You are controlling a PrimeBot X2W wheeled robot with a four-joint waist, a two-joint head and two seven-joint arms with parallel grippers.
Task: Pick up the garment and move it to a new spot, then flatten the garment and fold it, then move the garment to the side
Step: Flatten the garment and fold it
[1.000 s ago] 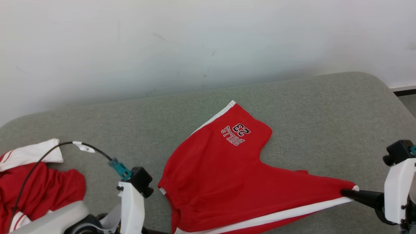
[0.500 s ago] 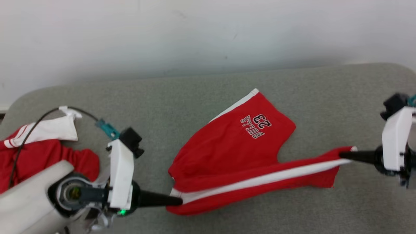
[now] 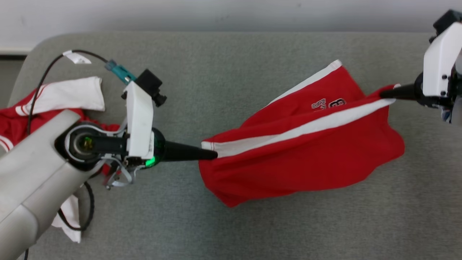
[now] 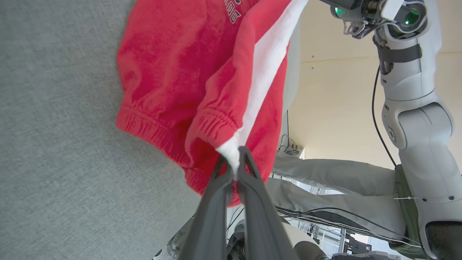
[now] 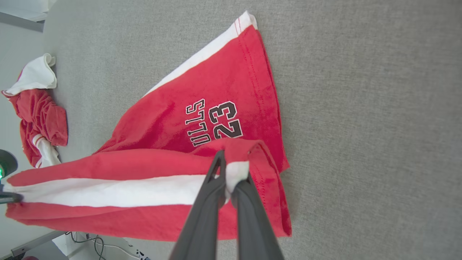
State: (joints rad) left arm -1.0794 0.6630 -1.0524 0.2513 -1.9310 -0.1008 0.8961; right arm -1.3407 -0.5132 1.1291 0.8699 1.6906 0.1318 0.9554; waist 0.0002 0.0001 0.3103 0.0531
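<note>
left gripper [image 3: 214, 154] and right gripper [image 3: 382, 94] clamp the garment [image 3: 306, 162] by its striped edge; grey table [image 3: 231, 72] around

Garment [image 3: 303, 159] over the centre-right of the tabletop [image 3: 231, 72], strung between left end effector [image 3: 213, 154] at its left end and right end effector [image 3: 384, 94] at its right end, far leg lying on the tabletop, second garment [image 3: 72, 95] heaped at the far left, wall [image 3: 216, 11] behind.

Tabletop [image 3: 252, 224]: grey felt-like cover, rounded far-left corner.
Wall [image 3: 216, 11]: pale, plain, right behind far edge.
Cream wall [image 4: 335, 90]: horizontal seam, evenly lit.
Light: soft, diffuse.
</note>
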